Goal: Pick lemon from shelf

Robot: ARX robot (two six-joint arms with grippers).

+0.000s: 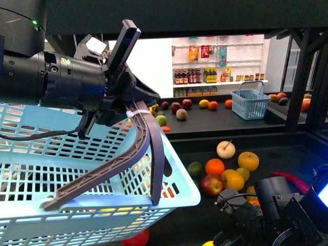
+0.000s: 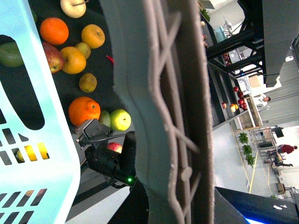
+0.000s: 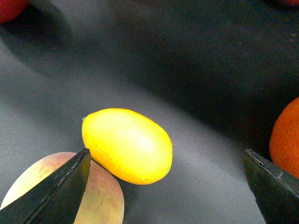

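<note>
The lemon (image 3: pixel 127 145), yellow and oval, lies on the shelf's dark deck (image 3: pixel 187 70), leaning against a pale peach-coloured fruit (image 3: pixel 100 198). My right gripper (image 3: pixel 166 191) is open just above it. One fingertip (image 3: pixel 60 186) is beside the lemon and over the pale fruit, the other (image 3: pixel 273 186) stands far off by an orange (image 3: pixel 287 140). In the front view my left gripper (image 1: pixel 125 110) is shut on the grey-brown handle (image 1: pixel 118 159) of a light blue basket (image 1: pixel 61 154), held up at the left. That handle (image 2: pixel 163 116) fills the left wrist view.
Oranges, apples and a green fruit lie in a pile (image 1: pixel 225 171) on the shelf deck (image 1: pixel 287 148), with a red chilli (image 1: pixel 289 179) to the right. My right arm (image 1: pixel 271 210) is low at the front right. A small blue basket (image 1: pixel 250 104) and more fruit sit on a farther deck.
</note>
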